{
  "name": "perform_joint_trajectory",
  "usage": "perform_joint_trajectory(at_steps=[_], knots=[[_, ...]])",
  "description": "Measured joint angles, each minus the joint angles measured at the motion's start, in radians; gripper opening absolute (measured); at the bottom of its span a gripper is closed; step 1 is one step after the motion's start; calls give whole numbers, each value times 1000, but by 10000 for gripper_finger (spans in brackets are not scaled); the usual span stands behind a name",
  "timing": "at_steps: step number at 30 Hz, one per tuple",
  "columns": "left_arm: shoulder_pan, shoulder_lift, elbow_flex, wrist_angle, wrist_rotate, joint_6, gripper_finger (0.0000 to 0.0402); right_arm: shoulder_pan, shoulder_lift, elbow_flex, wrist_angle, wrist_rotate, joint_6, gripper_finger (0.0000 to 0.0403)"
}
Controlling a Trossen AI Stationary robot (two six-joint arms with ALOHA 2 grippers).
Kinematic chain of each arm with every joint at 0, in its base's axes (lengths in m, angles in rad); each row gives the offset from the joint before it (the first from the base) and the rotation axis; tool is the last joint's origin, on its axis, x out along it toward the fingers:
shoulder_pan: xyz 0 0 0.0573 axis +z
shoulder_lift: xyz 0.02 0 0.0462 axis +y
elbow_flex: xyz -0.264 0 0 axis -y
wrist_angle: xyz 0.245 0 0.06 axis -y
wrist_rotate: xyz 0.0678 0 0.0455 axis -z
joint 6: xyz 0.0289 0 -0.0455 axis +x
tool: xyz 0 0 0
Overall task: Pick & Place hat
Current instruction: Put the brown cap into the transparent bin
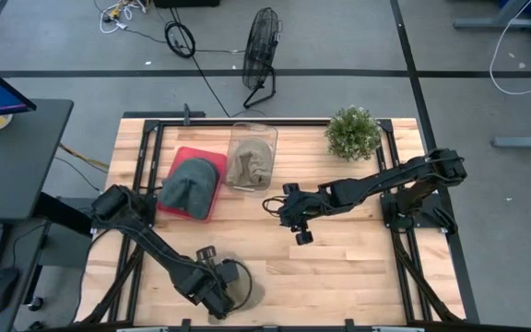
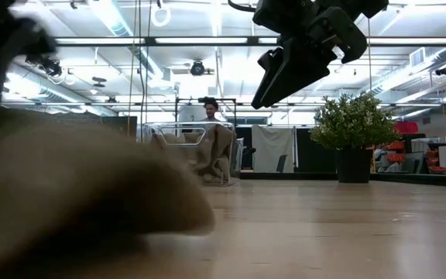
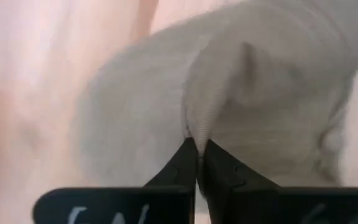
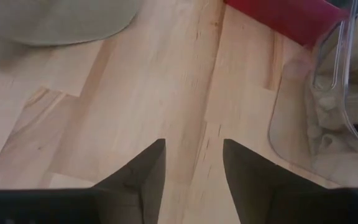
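Note:
A beige hat (image 1: 245,288) sits by the table's near edge and fills the left foreground of the low view (image 2: 76,201). My left gripper (image 1: 221,293) is shut on it; in the left wrist view its fingertips (image 3: 197,163) close on a raised fold. My right gripper (image 1: 289,214) hangs open above bare wood at mid-table (image 4: 191,165), touching nothing, and shows high up in the low view (image 2: 300,54). A grey-green hat (image 1: 190,186) lies on a red tray (image 1: 212,159). A tan hat (image 1: 247,166) lies inside a clear container (image 1: 253,134). My left gripper pinches a raised fold of the beige hat's cloth (image 3: 199,127) between its two shut fingertips. The fingers come at it slanting down from the table's left. The rest of the hat spreads out beyond the fingers; whether it rests on the table I cannot tell.
A potted plant (image 1: 353,132) stands near the far right corner. The clear container (image 4: 316,118) and the red tray's corner (image 4: 284,18) lie just beyond my right gripper. Bare wood (image 1: 358,267) spreads over the near right part of the table. A person (image 2: 210,108) shows in the room behind.

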Motion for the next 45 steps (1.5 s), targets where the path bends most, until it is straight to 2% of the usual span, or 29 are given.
perform_joint_trajectory(at_steps=[3,7,11,14,16,21,26,29,34,39,42,45], knots=[[13,1,111,-137,-78,45,9,0,0,0,0,-15,0,164],[37,0,294,-463,-211,84,8,0,0,0,0,-66,0,164],[80,-3,427,-640,-334,270,11,7,0,0,-13,-71,13,164],[138,-21,445,-622,-343,553,7,20,0,0,-49,-71,67,164],[192,-26,449,-630,-346,682,7,34,0,0,-70,-71,111,164],[361,-25,440,-627,-368,864,10,80,0,0,-118,-71,196,164],[524,-25,439,-613,-486,993,6,135,0,0,-155,-71,219,164],[616,-25,439,-601,-507,1131,7,166,0,0,-162,-69,290,164],[753,-25,439,-477,-507,1318,5,210,0,0,-162,-68,336,164],[842,-25,439,-360,-502,1496,5,232,0,0,-150,-68,338,164],[889,-20,439,-317,-442,1550,5,231,0,0,-139,-67,345,164],[927,-8,438,-315,-365,1542,6,230,0,0,-128,-66,344,164]])
